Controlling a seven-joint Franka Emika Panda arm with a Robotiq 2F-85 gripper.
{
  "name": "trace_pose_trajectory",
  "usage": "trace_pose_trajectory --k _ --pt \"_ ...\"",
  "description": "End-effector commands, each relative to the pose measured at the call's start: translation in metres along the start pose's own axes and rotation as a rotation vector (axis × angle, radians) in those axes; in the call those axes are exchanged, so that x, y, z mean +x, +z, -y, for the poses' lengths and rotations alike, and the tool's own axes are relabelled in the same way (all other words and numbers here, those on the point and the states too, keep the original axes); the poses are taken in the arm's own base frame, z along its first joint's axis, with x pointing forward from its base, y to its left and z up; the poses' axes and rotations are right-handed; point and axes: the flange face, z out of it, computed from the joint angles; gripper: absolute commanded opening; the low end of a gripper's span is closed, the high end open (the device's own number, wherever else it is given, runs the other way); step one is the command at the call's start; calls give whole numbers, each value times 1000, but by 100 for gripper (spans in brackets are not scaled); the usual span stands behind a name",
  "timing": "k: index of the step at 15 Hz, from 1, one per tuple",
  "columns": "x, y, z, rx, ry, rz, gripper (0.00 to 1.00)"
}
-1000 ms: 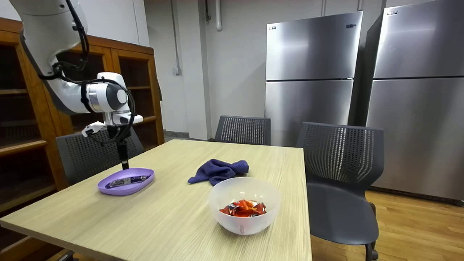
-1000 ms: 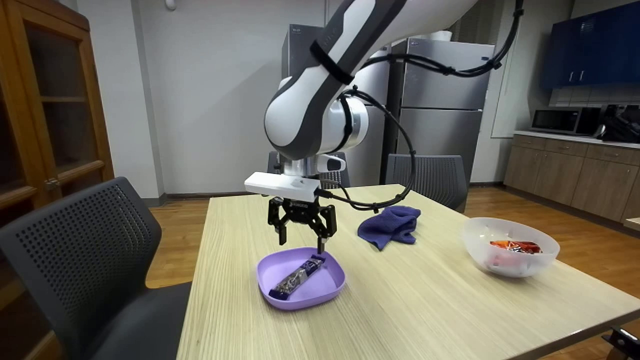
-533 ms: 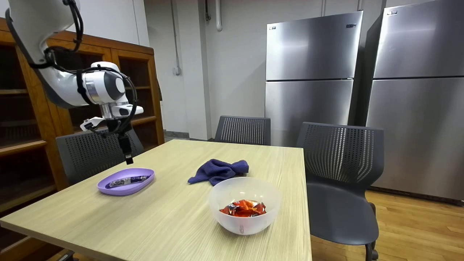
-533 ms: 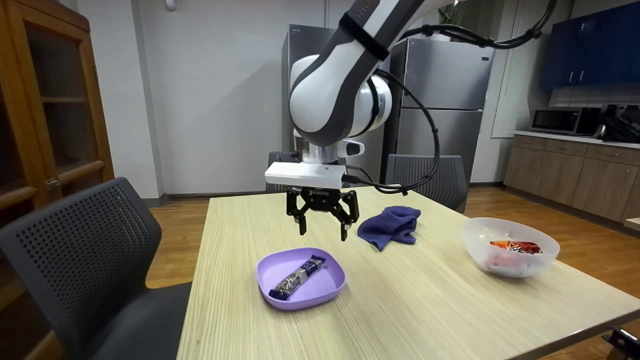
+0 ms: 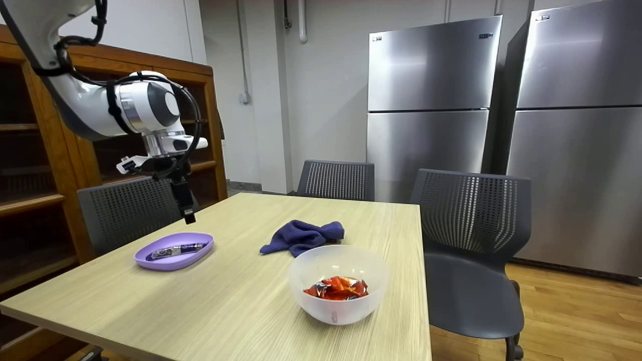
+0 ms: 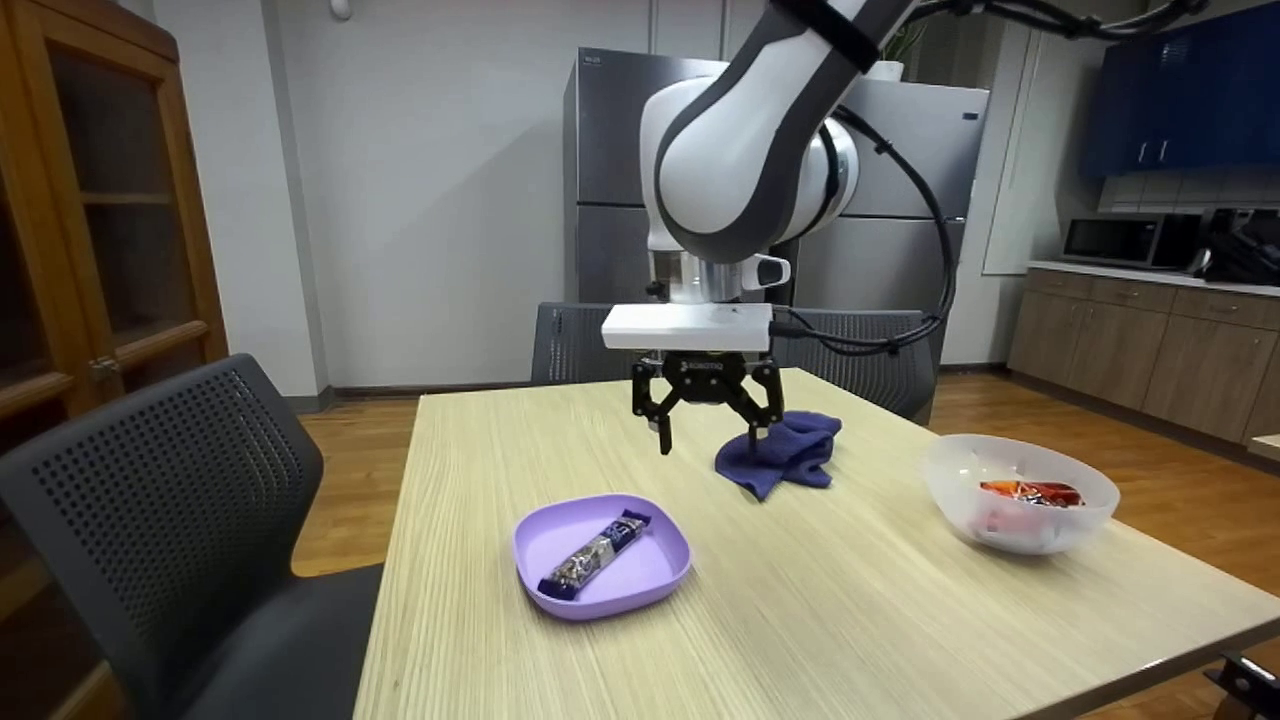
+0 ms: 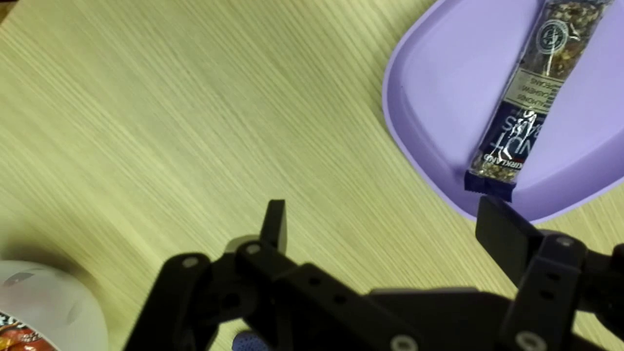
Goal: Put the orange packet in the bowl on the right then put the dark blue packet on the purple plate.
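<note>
White-and-grey, the arm (image 6: 715, 190) is held bent above the table (image 6: 850, 600), its gripper (image 6: 710, 441) pointed down and spread wide. Inside the purple plate (image 6: 655, 568) the dark blue packet (image 6: 597, 555) is laid; the orange packet (image 5: 341, 289) is contained in the bowl (image 5: 337, 312).

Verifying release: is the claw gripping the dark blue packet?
No, the claw hangs open, and the dark blue packet lies apart from it on the purple plate.

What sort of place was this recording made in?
Likely a break room or shared kitchen: two refrigerators stand side by side, a microwave sits on a counter, and matching grey chairs stand at the table.
</note>
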Motion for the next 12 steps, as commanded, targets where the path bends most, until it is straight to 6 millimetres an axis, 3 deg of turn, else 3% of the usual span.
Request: trace_pose_trajectory --k 1,7,8,12 --pt "10 -16 -37 29 -105 30 100" --pt "45 -23 -82 59 -266 38 100" --pt "45 -13 -68 32 -229 31 100" --pt "51 -15 -78 39 -248 36 100"
